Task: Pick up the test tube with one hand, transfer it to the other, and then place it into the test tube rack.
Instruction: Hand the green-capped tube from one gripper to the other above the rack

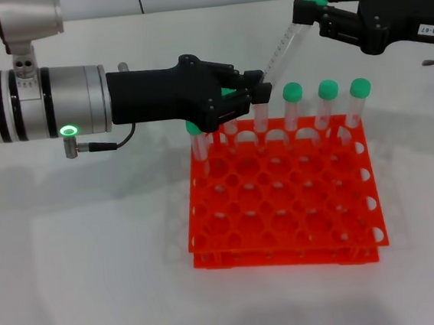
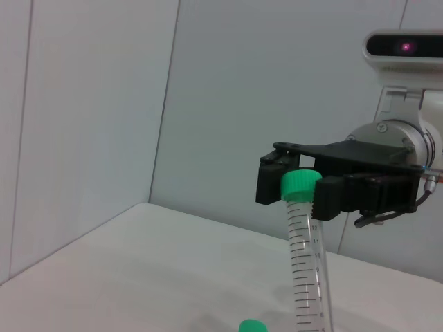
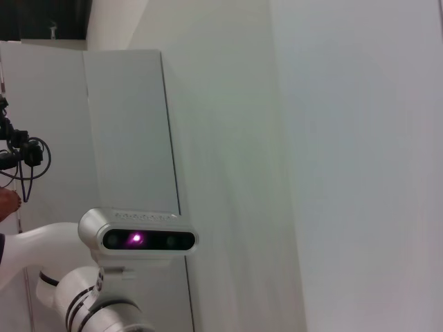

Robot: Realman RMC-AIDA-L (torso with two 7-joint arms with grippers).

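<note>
The test tube [image 1: 283, 48] hangs tilted in the air above the back of the orange-red test tube rack [image 1: 282, 202]. My left gripper [image 1: 260, 88], on the wrist with the green-lit ring, is shut on the tube's lower end. My right gripper [image 1: 311, 4], with the white number label, is at the upper right and closes on the tube's green cap. The left wrist view shows the tube [image 2: 304, 263] with its cap pinched between the right gripper's [image 2: 302, 188] fingers. The right wrist view shows none of these.
Several other green-capped tubes [image 1: 328, 98] stand in the rack's back row, some partly hidden behind my left gripper. One of their caps [image 2: 252, 325] shows in the left wrist view. The white table [image 1: 88, 259] lies around the rack.
</note>
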